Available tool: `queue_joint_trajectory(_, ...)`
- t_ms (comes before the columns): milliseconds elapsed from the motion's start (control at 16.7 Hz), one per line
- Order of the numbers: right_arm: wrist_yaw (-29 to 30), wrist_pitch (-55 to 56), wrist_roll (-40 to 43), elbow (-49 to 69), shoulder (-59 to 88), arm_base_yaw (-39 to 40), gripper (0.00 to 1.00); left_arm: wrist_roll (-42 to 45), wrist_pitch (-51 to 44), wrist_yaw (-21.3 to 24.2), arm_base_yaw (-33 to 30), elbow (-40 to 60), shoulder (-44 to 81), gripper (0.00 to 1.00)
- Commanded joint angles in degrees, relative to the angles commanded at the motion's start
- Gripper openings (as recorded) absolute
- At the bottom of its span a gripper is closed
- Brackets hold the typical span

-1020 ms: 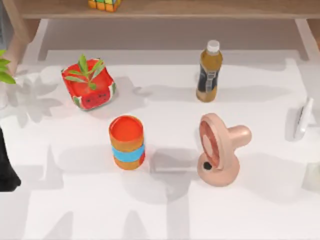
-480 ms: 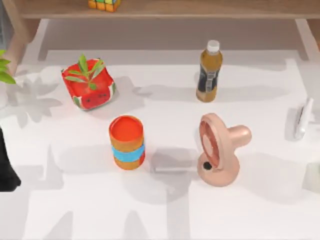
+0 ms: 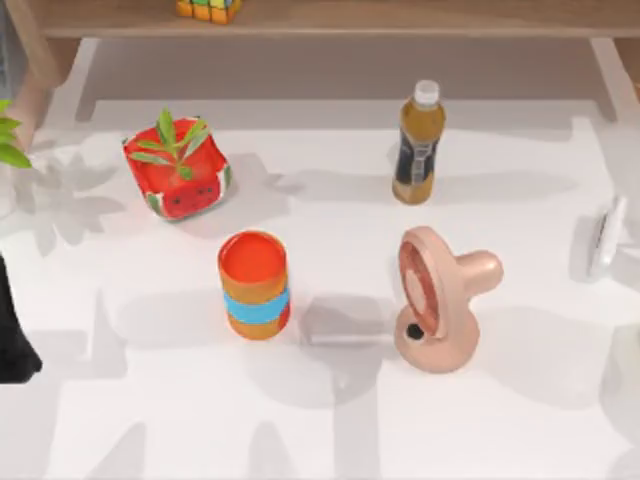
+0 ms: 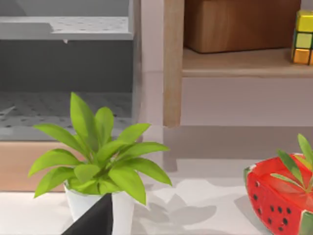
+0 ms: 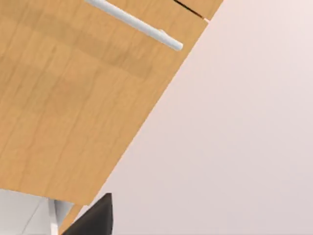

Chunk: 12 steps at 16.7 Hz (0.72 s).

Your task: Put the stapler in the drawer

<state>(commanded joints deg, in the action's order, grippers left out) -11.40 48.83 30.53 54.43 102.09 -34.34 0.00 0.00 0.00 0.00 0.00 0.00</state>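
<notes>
From above, we see the stapler (image 3: 606, 237) at the worktop's (image 3: 330, 440) right edge, ungripped; a careless reach could knock it off. Our left wrist view faces a plant (image 4: 100, 159). Our right wrist view faces a wooden drawer front (image 5: 73, 98); we cannot tell either hand's state.

Matt white table (image 3: 330, 440); stapler (image 3: 606, 236) smooth pale plastic; glossy pink fan (image 3: 437, 300) beside it; wood-grain drawer front (image 5: 73, 107) with smooth white handle (image 5: 134, 23).
</notes>
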Motion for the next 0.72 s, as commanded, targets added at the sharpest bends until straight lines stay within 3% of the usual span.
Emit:
queue_joint_trajectory(300, 7.58, -16.72, -15.32, 10.81, -2.77, 5.26, 1.00, 0.00, 0.00, 0.00, 0.00, 0.00, 0.00, 1.00)
queue_joint_trajectory(720, 10.03, -41.34, -38.29, 18.69, 2.96, 14.03, 1.00, 0.00, 0.00, 0.00, 0.00, 0.00, 0.00, 1.00)
